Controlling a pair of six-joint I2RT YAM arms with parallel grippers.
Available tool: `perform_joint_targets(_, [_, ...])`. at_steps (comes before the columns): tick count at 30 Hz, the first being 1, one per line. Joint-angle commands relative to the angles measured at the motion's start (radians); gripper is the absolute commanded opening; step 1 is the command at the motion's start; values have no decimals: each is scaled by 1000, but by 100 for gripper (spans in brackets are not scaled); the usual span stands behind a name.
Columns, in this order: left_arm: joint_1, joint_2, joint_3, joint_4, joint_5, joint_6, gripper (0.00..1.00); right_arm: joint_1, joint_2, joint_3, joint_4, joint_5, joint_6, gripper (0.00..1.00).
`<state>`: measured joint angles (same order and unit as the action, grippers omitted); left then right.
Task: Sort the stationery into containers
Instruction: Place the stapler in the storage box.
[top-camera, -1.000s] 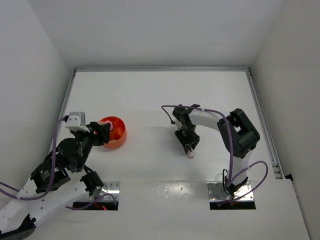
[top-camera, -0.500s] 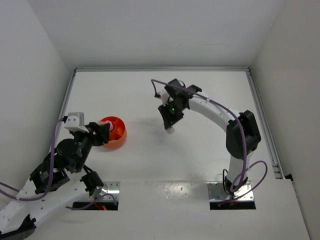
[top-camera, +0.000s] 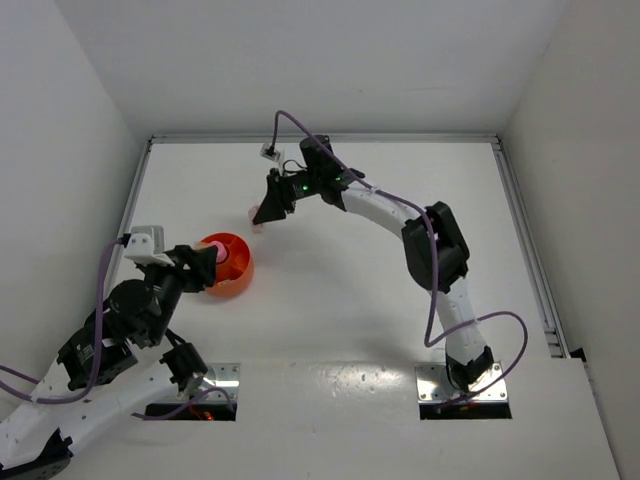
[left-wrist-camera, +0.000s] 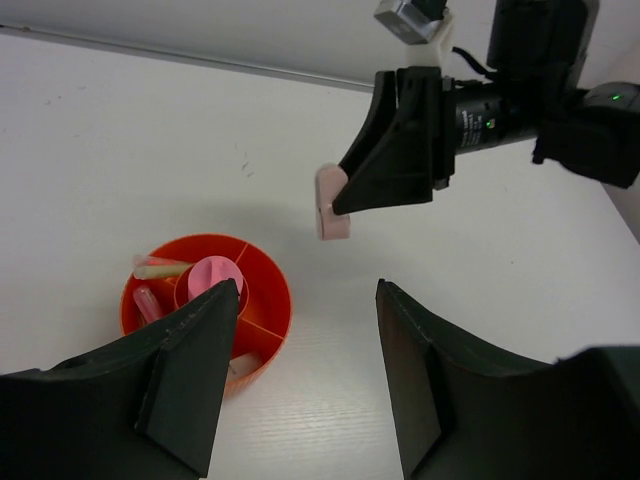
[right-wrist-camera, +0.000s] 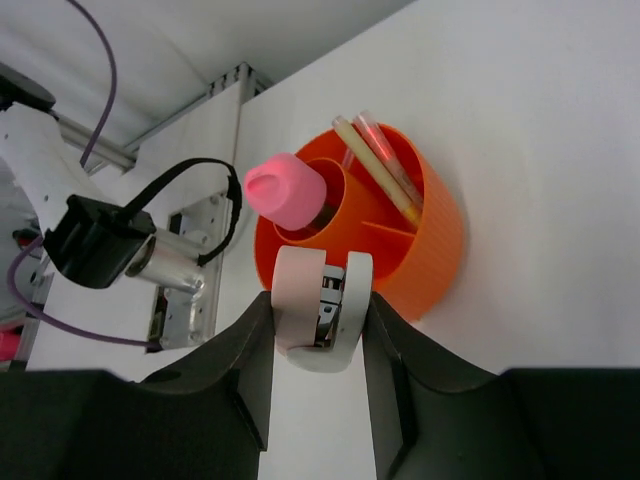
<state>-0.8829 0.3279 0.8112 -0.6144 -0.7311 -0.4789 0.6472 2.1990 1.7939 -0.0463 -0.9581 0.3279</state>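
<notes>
Right gripper (top-camera: 264, 212): clamped on a pale pink piece (left-wrist-camera: 331, 203), held off the table.
Piece axis: across the fingers.
Orange bowl (top-camera: 238, 272): near but apart, on the piece's left-arm side, not yet beneath it.
Left gripper (left-wrist-camera: 305, 292): jaws spread, empty, high above the table.

You have white flat tabletop (top-camera: 330, 310); round bright-orange plastic divided bowl (top-camera: 236, 272) sits directly on it, left of centre.
</notes>
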Motion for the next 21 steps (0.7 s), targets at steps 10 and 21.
perform_joint_targets(10, [-7,25,-1,35,-33,11,63,71,103,-11,597,-263,74,5])
perform_joint_targets(21, [-7,34,-1,35,-42,2,63,100,232,55,531,-251,-64,5])
